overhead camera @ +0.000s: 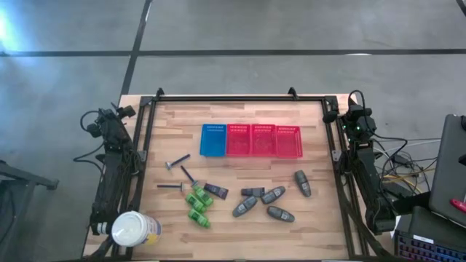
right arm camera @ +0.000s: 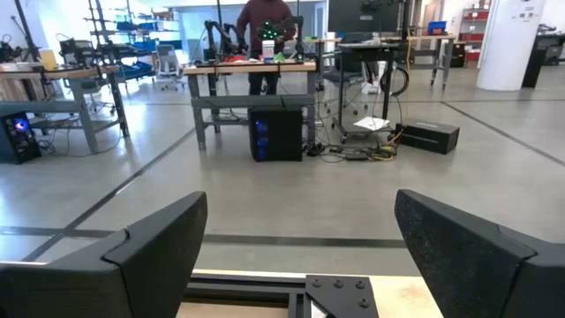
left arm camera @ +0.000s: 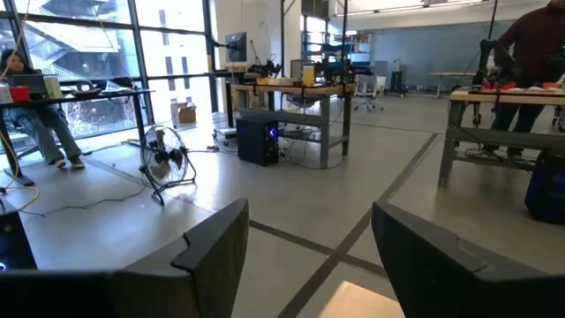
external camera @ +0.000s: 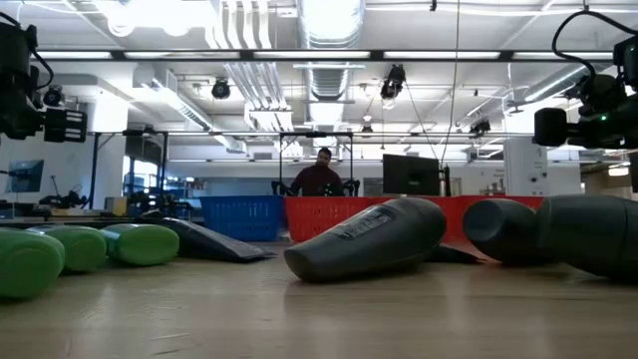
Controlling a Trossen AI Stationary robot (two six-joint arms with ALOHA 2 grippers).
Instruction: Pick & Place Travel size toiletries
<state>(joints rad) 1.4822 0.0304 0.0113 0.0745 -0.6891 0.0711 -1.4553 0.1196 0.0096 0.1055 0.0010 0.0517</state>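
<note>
The toiletries lie loose on the near half of the wooden table. Three green bottles [overhead camera: 197, 206] lie near the left, also in the low view [external camera: 80, 249]. Beside them lie dark-handled razors [overhead camera: 177, 161] and a small dark tube [overhead camera: 216, 191]. Grey oval containers [overhead camera: 274, 194] lie to the right, and one looms large in the low view [external camera: 366, 237]. My left gripper [left arm camera: 309, 256] is parked at the table's left edge, open, looking out into the room. My right gripper [right arm camera: 300, 256] is parked at the right edge, open as well.
A blue mesh basket [overhead camera: 212, 140] and three red ones [overhead camera: 263, 140] stand in a row at mid-table. A large white round jar [overhead camera: 134, 230] sits at the near left corner. A black frame [overhead camera: 240, 99] borders the table. People show in the room beyond.
</note>
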